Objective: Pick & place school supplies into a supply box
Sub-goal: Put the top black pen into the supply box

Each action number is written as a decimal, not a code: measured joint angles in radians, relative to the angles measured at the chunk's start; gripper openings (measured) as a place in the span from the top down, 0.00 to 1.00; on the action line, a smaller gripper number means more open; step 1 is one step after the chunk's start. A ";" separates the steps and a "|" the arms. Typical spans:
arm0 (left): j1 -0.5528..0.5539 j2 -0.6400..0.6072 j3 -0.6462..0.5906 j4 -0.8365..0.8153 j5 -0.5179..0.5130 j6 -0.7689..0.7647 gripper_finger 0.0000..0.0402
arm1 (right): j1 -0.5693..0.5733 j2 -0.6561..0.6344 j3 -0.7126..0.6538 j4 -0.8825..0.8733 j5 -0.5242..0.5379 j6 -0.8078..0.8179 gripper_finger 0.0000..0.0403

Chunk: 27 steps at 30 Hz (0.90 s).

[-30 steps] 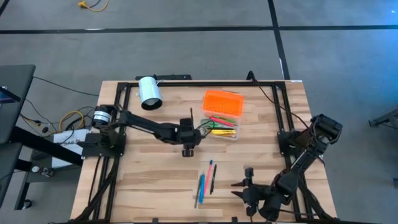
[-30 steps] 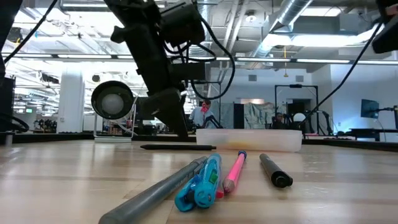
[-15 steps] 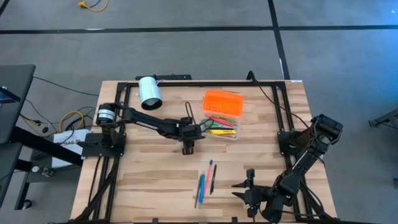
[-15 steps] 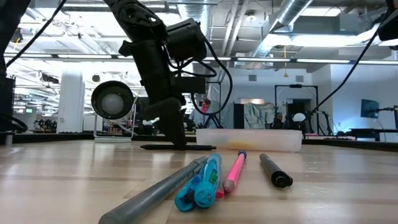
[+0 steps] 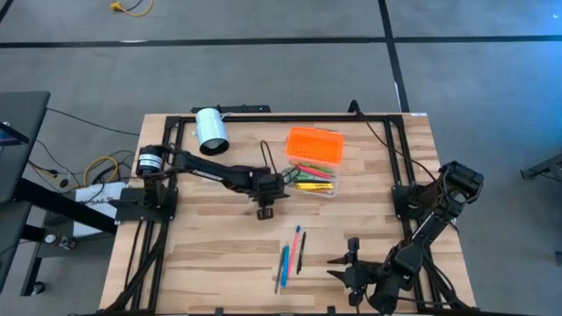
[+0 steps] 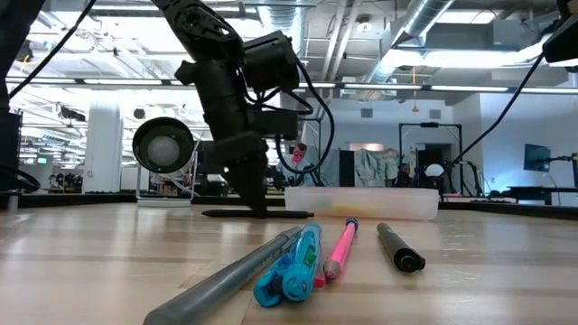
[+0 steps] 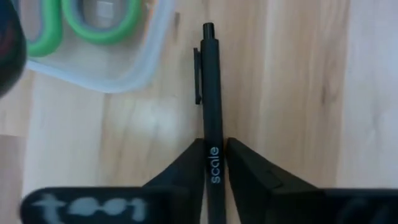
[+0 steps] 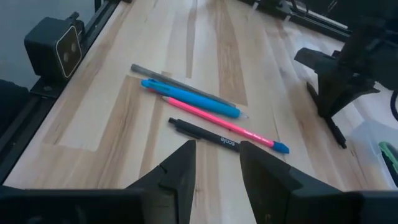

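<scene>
A black pen [image 7: 209, 93] lies flat on the table just beside the supply box [image 5: 313, 163], a clear tray [image 6: 361, 202] with an orange lid [image 5: 314, 143] and pens and green scissors [image 7: 81, 18] inside. My left gripper [image 5: 266, 202] stands over the pen, shut on it. Near the front edge lie a grey pen, a blue pen [image 8: 193, 99], a pink pencil [image 8: 217, 122] and another black pen [image 8: 205, 135]. My right gripper [image 8: 214, 163] waits open at the near right, short of these, with nothing between its fingers. My left gripper pinches the black pen's barrel at its printed part [image 7: 213, 163] between its two fingers, well back from the clip end [image 7: 207, 37]. The fingers [image 6: 253, 194] come from above, pointing down, and lie across the pen. The pen rests flat on the table.
A white cylinder [image 5: 211, 131] lies at the far left of the table. A black frame [image 5: 263, 116] runs along the table's far, left and right sides. Bare wood lies between the box and the front pens.
My left gripper has come down onto the black pen beside the box and its fingers have shut on the pen's barrel. The pen still lies on the table.
</scene>
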 joint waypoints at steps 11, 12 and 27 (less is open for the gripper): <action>-0.123 0.000 -0.002 -0.082 0.013 -0.057 0.93 | 0.000 0.000 0.000 0.002 0.000 0.000 0.71; -0.137 0.000 -0.002 -0.086 0.015 -0.062 0.92 | 0.000 0.000 0.000 0.002 0.000 0.000 0.71; -0.443 0.009 -0.003 -0.117 -0.481 -0.049 0.97 | 0.000 0.000 0.001 0.003 -0.001 0.000 0.71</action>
